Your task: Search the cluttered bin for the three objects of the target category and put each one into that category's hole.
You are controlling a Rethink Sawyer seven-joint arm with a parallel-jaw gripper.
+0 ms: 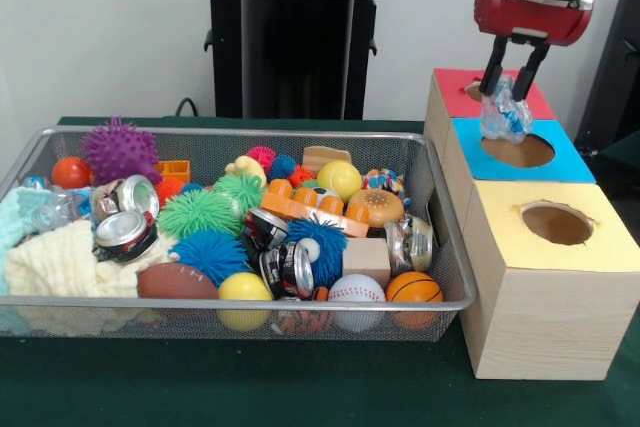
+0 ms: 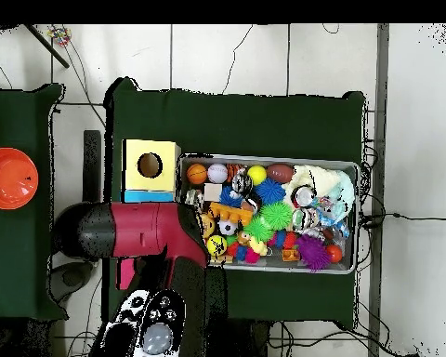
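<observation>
The silver wire-mesh bin [image 1: 230, 303] lies left of three wooden boxes and is full of toys, balls and crushed cans; it also shows in the overhead view [image 2: 359, 169]. My gripper [image 1: 507, 94] is shut on a crumpled clear plastic bottle with blue on it [image 1: 505, 117]. It holds the bottle just above the round hole [image 1: 518, 152] of the blue-topped box [image 1: 575, 162]. The red-topped box [image 1: 455, 79] is behind, the yellow-topped box [image 1: 600, 247] in front. In the overhead view my arm [image 2: 143, 232] hides the gripper, the bottle and two boxes.
The bin holds crushed cans [image 1: 125, 232], spiky balls [image 1: 200, 212], a football [image 1: 177, 281], a baseball [image 1: 356, 290], a basketball [image 1: 414, 288] and a cream towel [image 1: 55, 262]. The yellow box shows in the overhead view [image 2: 134, 153]. An orange round thing [image 2: 10, 177] lies on a side table.
</observation>
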